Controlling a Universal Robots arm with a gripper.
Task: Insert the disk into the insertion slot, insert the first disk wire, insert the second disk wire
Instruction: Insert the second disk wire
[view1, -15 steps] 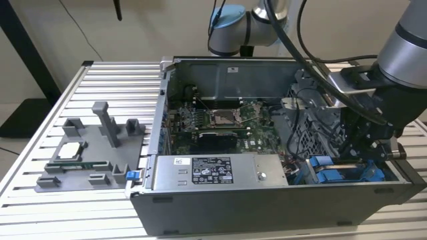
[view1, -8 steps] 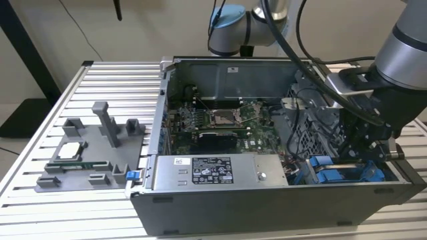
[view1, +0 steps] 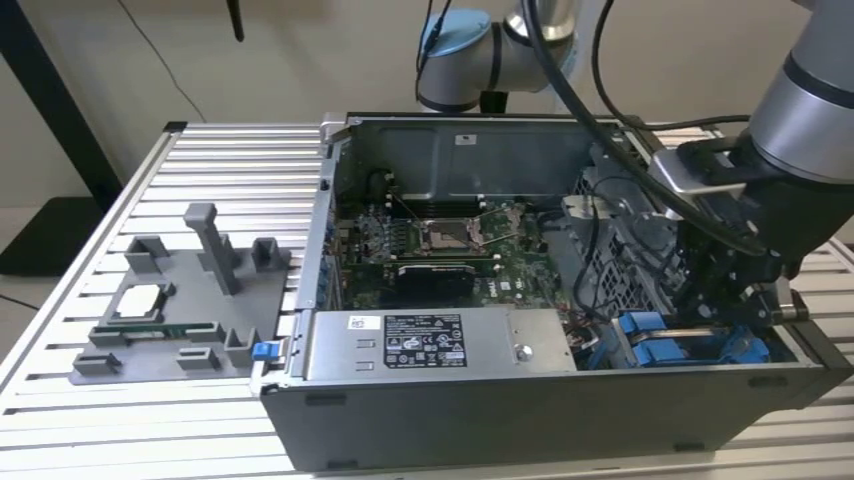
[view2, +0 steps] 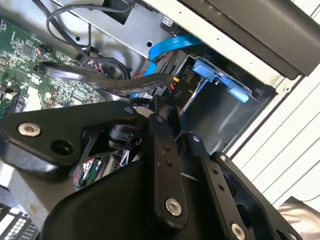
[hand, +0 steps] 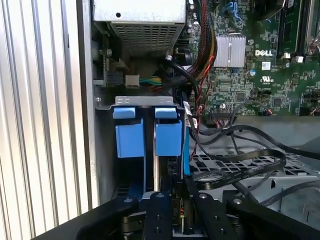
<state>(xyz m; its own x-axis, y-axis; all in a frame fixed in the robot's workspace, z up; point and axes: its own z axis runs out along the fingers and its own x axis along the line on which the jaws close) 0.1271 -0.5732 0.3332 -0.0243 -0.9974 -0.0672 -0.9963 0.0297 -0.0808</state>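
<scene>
Two blue carrier end tabs (hand: 167, 132) stand side by side in the insertion slot (hand: 145, 101), a grey sheet-metal bay at the case's near corner on the exterior view's right (view1: 674, 345). The disk's silver body is hidden between them. My gripper (view1: 727, 305) reaches down into this bay. In the second wrist view the gripper (view2: 162, 107) is shut on a black wire connector (view2: 176, 95) whose flat black cable (view2: 125, 87) trails toward the motherboard. The gripper (hand: 177, 207) sits right behind the blue tabs. A blue flat cable (view2: 165, 47) runs above the bay.
The grey power-supply box (view1: 441, 343) lies along the case's front wall beside the bay. The green motherboard (view1: 441, 240) fills the case floor. Loose black cables (hand: 240, 170) cross the perforated metal. A grey fixture plate (view1: 174, 310) sits on the slatted table (view1: 214, 160) at the exterior view's left.
</scene>
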